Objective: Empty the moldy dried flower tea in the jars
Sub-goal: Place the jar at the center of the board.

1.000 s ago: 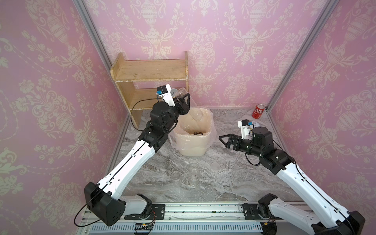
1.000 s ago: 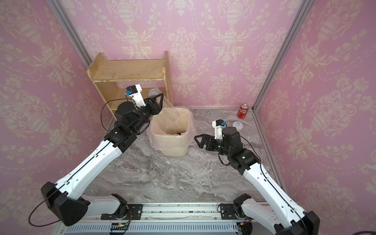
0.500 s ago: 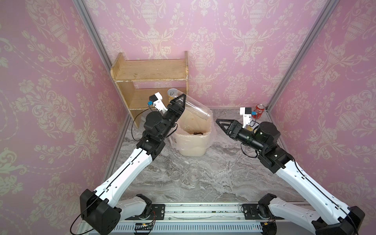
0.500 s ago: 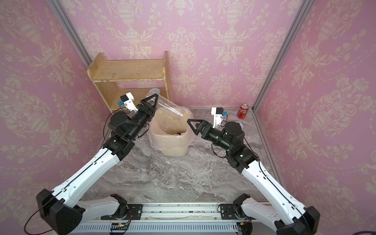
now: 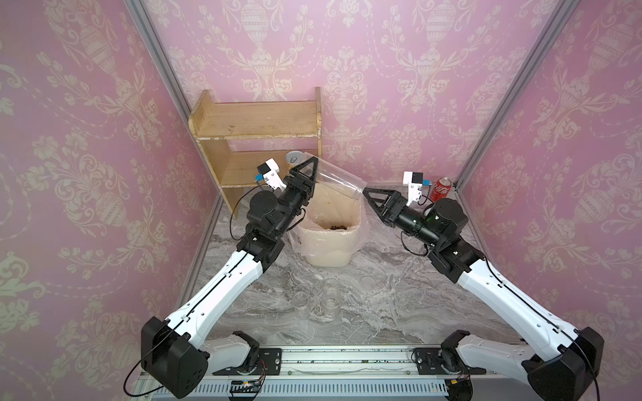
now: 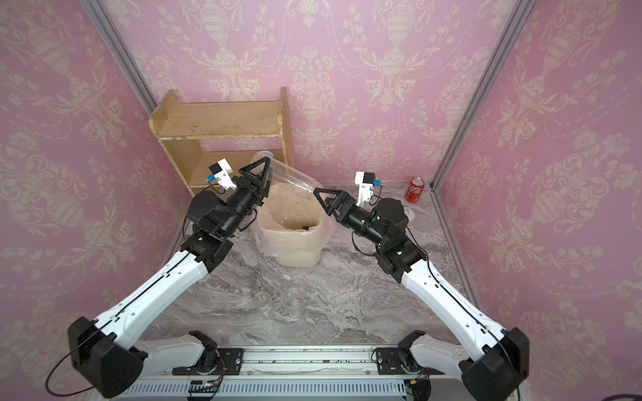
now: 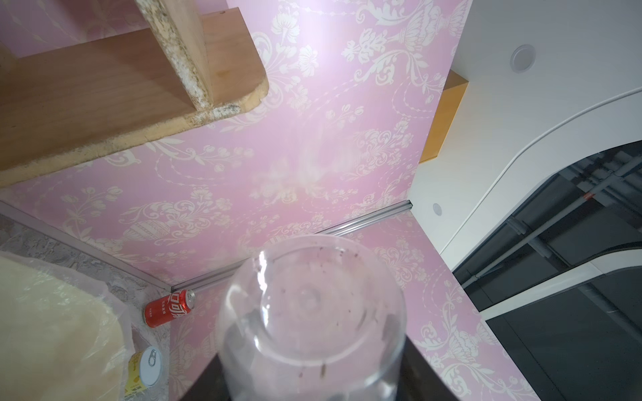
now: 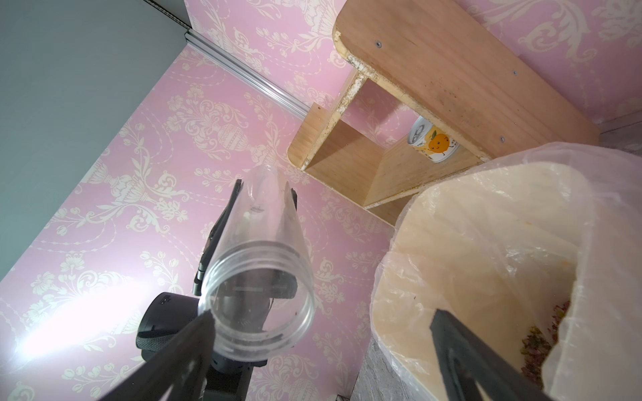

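Bin [image 5: 328,244] stood below both hands, its rim under the mouth of the tilted tall jar [image 5: 338,180]. Left hand [image 5: 310,172] clamped that jar near its base. Right hand [image 5: 371,200], spread wide and empty, had one fingertip [image 5: 368,191] just beside the mouth edge. Tea [image 5: 336,227] lay in the bin.

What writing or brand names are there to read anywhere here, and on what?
Red can: white brand script, too blurred to read.
Yellow-white tin: an orange cartoon, no legible words.
Second tin: print too small to read.
Nothing else shows text.
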Motion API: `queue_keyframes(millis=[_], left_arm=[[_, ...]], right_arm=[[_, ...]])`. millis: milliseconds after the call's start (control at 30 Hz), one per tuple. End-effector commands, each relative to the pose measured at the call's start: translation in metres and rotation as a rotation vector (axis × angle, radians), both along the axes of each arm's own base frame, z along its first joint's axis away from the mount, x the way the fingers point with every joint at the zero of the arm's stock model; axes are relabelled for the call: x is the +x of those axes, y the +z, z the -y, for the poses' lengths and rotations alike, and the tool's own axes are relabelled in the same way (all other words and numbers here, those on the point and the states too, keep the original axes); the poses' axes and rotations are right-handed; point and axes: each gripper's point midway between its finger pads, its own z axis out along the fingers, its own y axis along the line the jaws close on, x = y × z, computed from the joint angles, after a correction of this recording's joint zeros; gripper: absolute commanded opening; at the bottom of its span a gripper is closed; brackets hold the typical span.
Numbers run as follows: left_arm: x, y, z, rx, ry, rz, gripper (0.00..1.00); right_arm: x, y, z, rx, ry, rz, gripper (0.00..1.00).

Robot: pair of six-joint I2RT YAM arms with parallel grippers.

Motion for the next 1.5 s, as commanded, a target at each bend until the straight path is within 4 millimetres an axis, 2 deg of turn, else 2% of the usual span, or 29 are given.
queue_keyframes(millis=[0,333,733,800,867,1000,1167,1467], left_arm=[[0.001,-0.002,0.002,-0.003,-0.024,0.007,0.16],[0.006,-0.010,-0.007,-0.004,0.002,-0.013,0.17],[0.010,-0.020,-0.005,-0.020,-0.006,-0.030,0.16],[0.010,-0.020,-0.005,-0.020,-0.006,-0.031,0.16],[0.010,-0.020,-0.005,-0.021,-0.006,-0.032,0.17],[0.010,-0.021,-0.005,-0.021,-0.005,-0.034,0.16],[0.011,-0.021,-0.005,-0.025,-0.006,-0.033,0.17],[0.012,-0.023,-0.004,-0.023,-0.003,-0.034,0.16]], right_arm=[[-0.009,0.032,-0.001,0.060,0.023,0.077,0.99],[-0.019,0.027,0.008,0.046,0.004,0.097,1.00],[0.003,0.040,-0.019,0.089,0.076,0.075,0.99],[0.007,0.037,-0.023,0.092,0.085,0.061,0.98],[0.009,0.049,-0.023,0.108,0.083,0.073,0.97],[0.018,0.048,-0.028,0.133,0.087,0.049,0.90],[0.025,0.045,-0.040,0.185,0.128,0.014,0.88],[0.026,0.042,-0.050,0.214,0.161,-0.018,0.79]])
